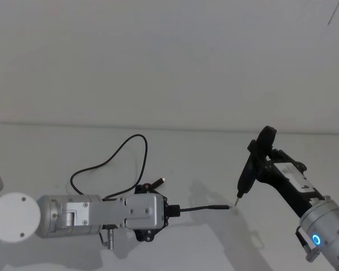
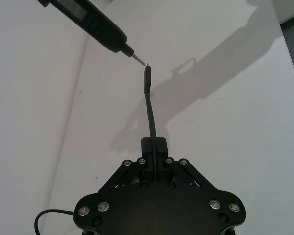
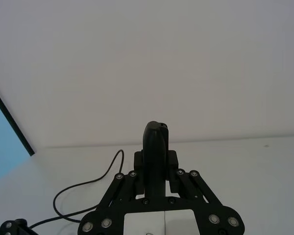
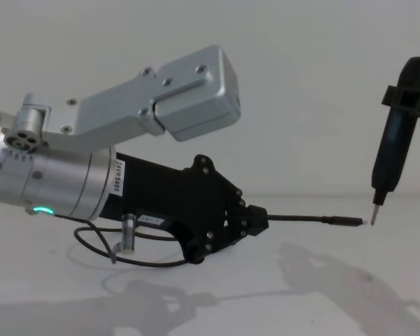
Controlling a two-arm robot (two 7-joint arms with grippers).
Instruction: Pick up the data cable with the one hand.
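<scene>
Data cable (image 1: 203,208): thin, dark grey-black, flexible cord, pinched between the pressed-together jaws of the left gripper (image 1: 170,210) at the near left of the white table (image 1: 214,164). Held branch jutting straight out to the right from the fingertips, raised off the surface over its own shadow, thickening into a slim dark plug with a small pale tip. Rest of the cord trailing back past the gripper, swung in a wide loose loop toward the far left and lying on the table. Second branch (image 1: 158,182) just beside the gripper's far side, short, ending in a small plug with a light tip. At the right, right gripper (image 1: 265,161) clamped around a dark pen-shaped tool (image 1: 246,175), held nearly upright, metal tip down. Tool tip right at the end of the held plug; touching or just apart, impossible to tell. Green ring light (image 4: 42,210) glowing on the silver left arm.
</scene>
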